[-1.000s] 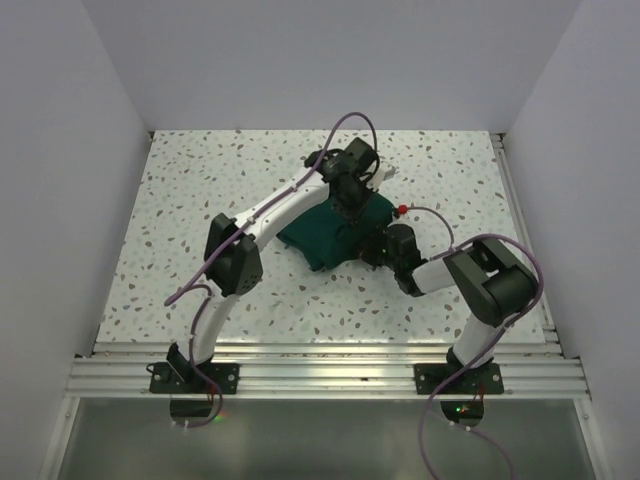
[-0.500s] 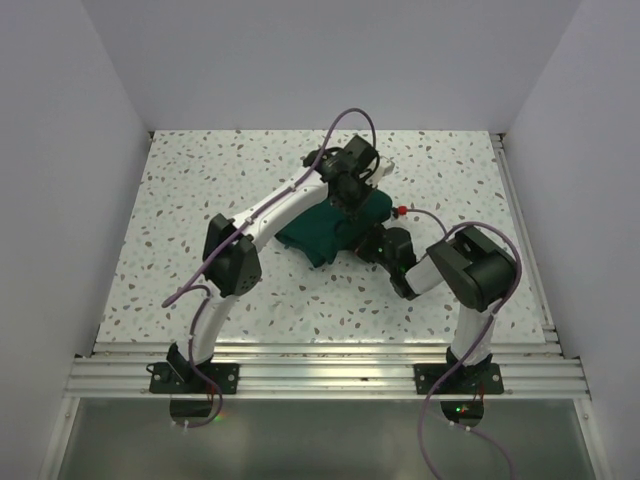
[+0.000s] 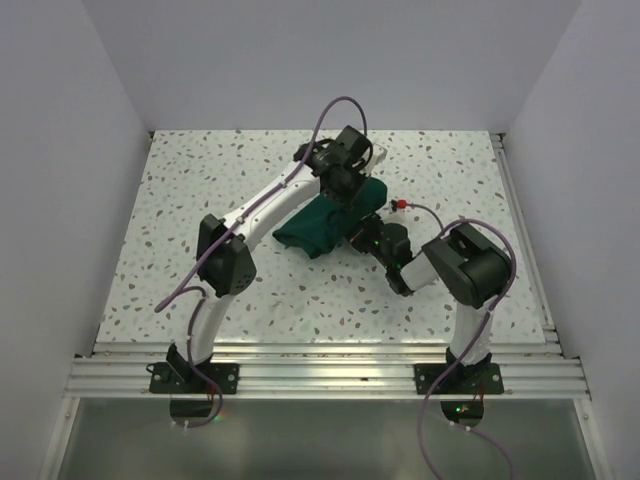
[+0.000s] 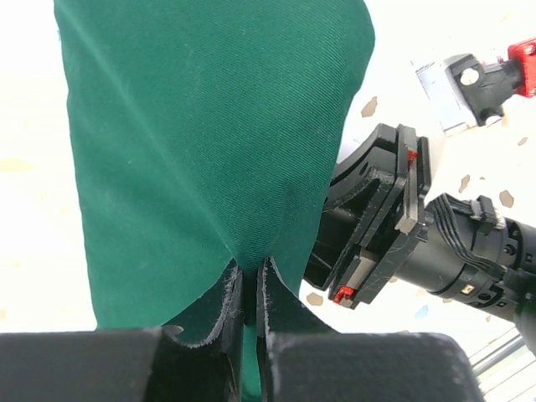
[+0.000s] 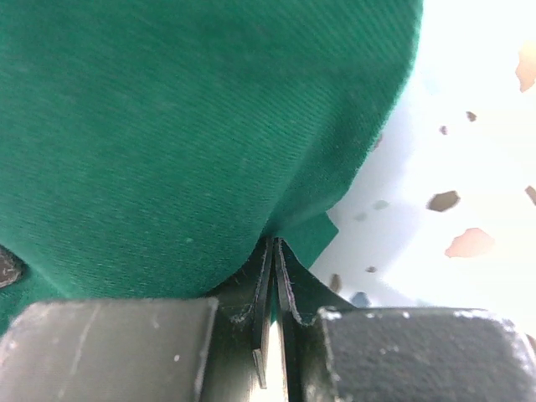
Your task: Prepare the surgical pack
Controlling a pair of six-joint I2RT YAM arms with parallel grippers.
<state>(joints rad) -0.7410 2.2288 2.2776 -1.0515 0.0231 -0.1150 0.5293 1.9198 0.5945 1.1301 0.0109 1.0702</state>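
Cloth: found dark green drape (image 3: 318,228) bunched. Noted left gripper (image 4: 249,280) and right gripper (image 5: 274,251) each pinched tight on fold. Saw no tray, instruments, gauze. Judged wrapping underway, unfinished.

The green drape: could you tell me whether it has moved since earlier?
Yes: the green drape has shifted slightly away from the near rail, toward the back wall.

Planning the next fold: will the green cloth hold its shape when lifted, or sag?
Probably sags: the green cloth puckers where the left fingers pinch it. Likely grips well, since its weave looks matte, not slick.
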